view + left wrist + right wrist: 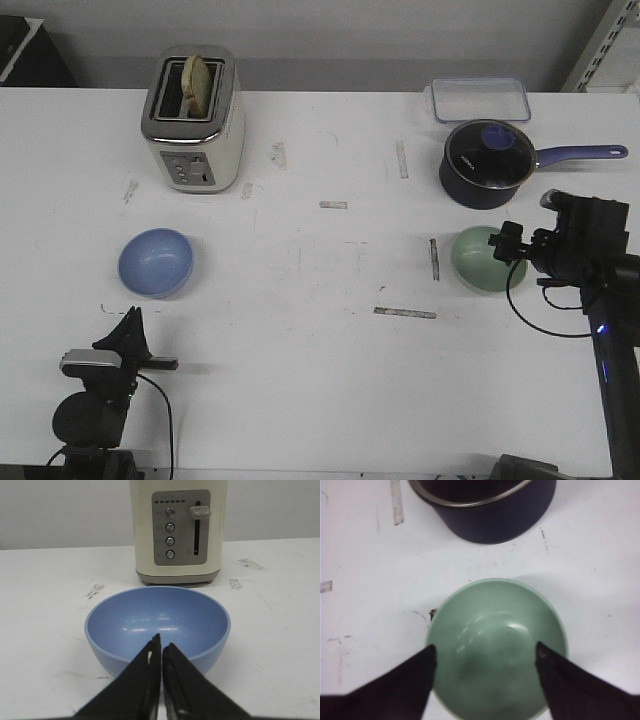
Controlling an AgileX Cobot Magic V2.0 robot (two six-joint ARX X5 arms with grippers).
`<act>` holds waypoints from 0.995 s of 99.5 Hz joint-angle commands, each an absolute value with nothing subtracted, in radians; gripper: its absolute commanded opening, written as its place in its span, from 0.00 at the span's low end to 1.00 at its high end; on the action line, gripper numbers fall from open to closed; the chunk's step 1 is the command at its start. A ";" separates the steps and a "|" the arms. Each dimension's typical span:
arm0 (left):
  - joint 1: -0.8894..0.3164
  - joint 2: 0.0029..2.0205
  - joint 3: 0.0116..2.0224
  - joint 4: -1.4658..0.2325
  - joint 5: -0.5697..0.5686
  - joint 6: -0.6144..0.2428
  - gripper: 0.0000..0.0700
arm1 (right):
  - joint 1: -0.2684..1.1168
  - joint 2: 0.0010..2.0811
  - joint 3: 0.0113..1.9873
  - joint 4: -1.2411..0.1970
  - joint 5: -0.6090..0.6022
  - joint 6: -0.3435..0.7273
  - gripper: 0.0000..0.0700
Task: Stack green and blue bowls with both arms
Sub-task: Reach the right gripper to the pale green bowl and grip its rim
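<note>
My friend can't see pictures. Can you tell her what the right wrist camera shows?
A pale green bowl sits upright on a white table, with the right tool open above it, one black finger at each side. Just beyond the bowl stands a dark saucepan.

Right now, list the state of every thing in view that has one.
Blue bowl: upright, empty, on the table.
Green bowl: upright, empty, not stacked.
Left gripper: shut, short of the blue bowl, holding nothing.
Right gripper: open, fingers well above the green bowl.
Toaster: bread in one slot, lever up.
Saucepan: lid on.
Clear container: empty.
</note>
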State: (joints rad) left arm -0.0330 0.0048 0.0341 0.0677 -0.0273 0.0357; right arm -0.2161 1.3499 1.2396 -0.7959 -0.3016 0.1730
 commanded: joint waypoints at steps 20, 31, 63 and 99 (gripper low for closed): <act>-0.034 0.003 0.012 0.083 -0.028 0.039 0.00 | -0.333 1.422 1.260 -0.806 -0.347 0.152 0.88; -0.034 0.003 0.012 0.083 -0.028 0.039 0.00 | -0.352 1.457 1.259 -0.806 -0.353 0.128 0.88; -0.034 0.003 0.012 0.083 -0.028 0.039 0.00 | -0.353 1.578 1.256 -0.800 -0.390 0.086 0.88; -0.034 0.003 0.012 0.083 -0.028 0.039 0.00 | -0.353 1.628 1.193 -0.724 -0.392 0.081 0.65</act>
State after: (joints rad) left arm -0.0330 0.0048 0.0341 0.0677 -0.0273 0.0357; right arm -0.3519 1.5993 1.2045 -0.7338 -0.3904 0.0933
